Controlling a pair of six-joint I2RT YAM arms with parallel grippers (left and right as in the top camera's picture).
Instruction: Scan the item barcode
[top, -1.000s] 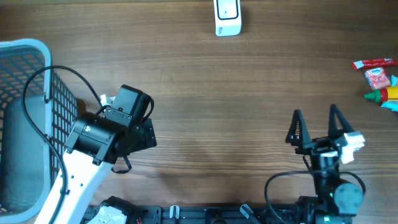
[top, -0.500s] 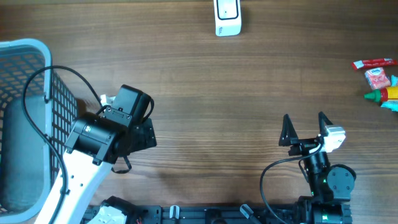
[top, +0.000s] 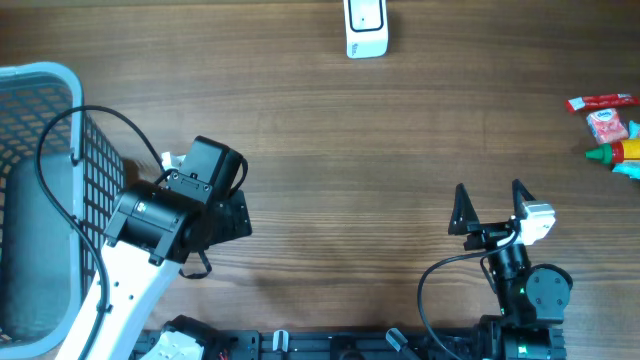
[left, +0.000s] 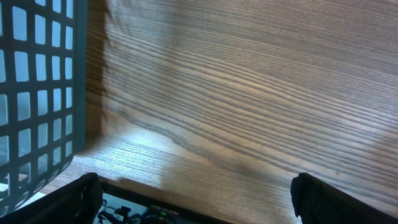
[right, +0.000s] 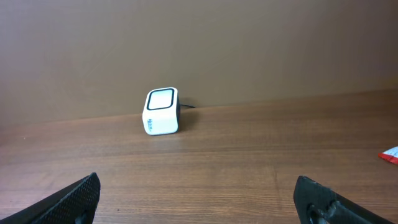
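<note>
Nearest me, my right tool (top: 489, 192) stands released and empty. The left tool (left: 196, 190) is likewise released, beside the basket (top: 40, 90). Farther off and to the right, well apart from the right tool, small packets (top: 607, 125) lie at the bench (top: 350, 150) edge. They look light, soft and slippery, so I'd pinch one across its middle. Farthest away sits the scanner (top: 366, 27).
</note>
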